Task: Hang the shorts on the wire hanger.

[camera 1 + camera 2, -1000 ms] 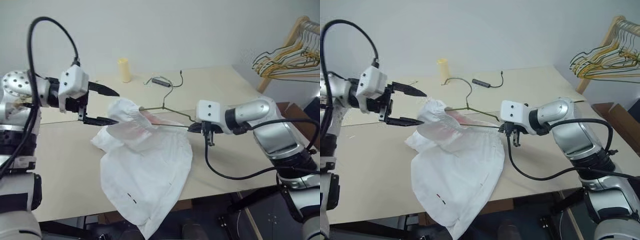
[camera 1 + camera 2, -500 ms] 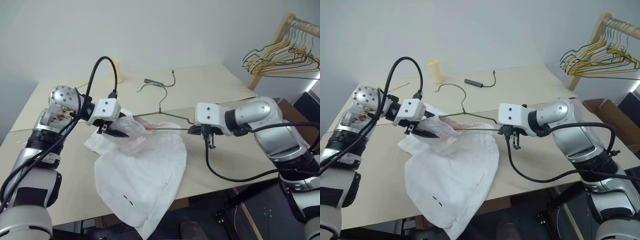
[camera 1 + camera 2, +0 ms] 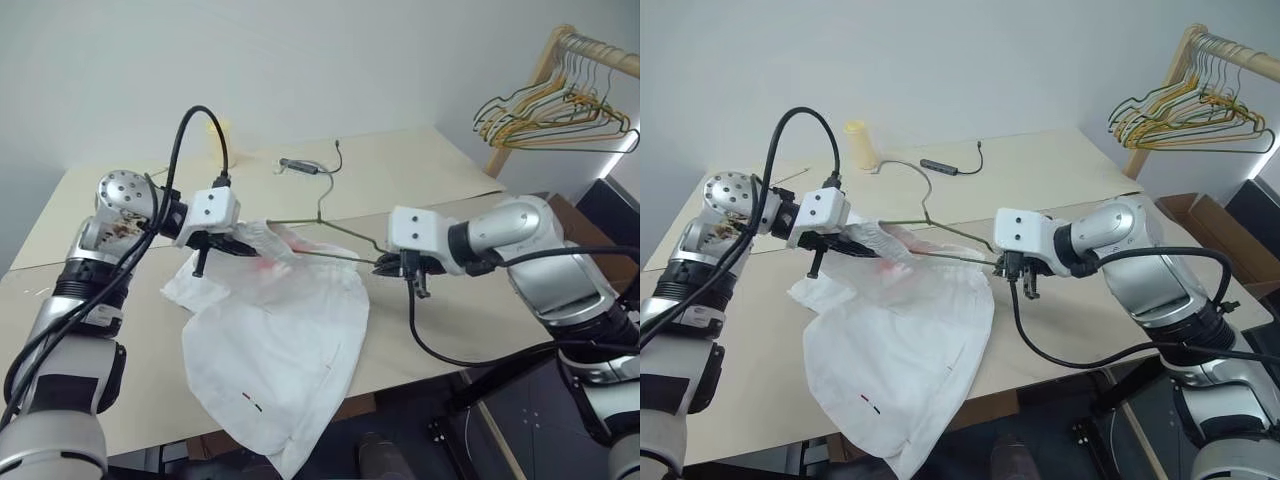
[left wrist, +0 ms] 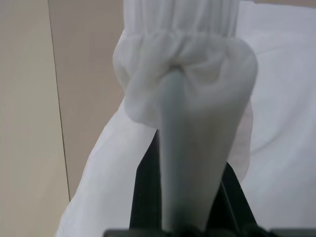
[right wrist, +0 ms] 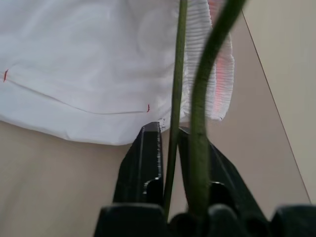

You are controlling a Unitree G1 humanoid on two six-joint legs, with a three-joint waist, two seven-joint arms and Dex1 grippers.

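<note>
1. One pair of white shorts (image 3: 280, 340) lies spread over the bench (image 3: 420, 180); its lower part hangs past the near edge, and its bunched waistband end is lifted toward the left gripper.
2. One wire hanger (image 3: 330, 235), thin and dark grey-green, is held above the bench between the two grippers. Its hook rises toward the far side of the bench, and one end of its frame runs into the gathered waistband.
3. The left gripper (image 3: 240, 247) is clenched on the shorts. In the left wrist view the gathered elastic waistband (image 4: 185, 84) is pinched between the two fingers and bunches just past the fingertips.
4. The right gripper (image 3: 385, 266) grasps the wire hanger at the end of the frame nearest it. In the right wrist view one wire strand runs between its two black fingers (image 5: 145, 158), with narrow gaps on either side, and a second strand passes just beside them.
5. Two small red marks (image 5: 148, 107) show on the white cloth in the right wrist view, and a pink tint shows on the ribbed waistband edge.
6. One pale yellow cylinder (image 3: 860, 145) stands upright at the far side of the bench.
7. One small dark device with a cable (image 3: 300, 167) lies near the hanger's hook.
8. One wooden rail (image 3: 590, 50) to the right, well apart from the bench, carries a bunch of coloured hangers too crowded to count.
</note>
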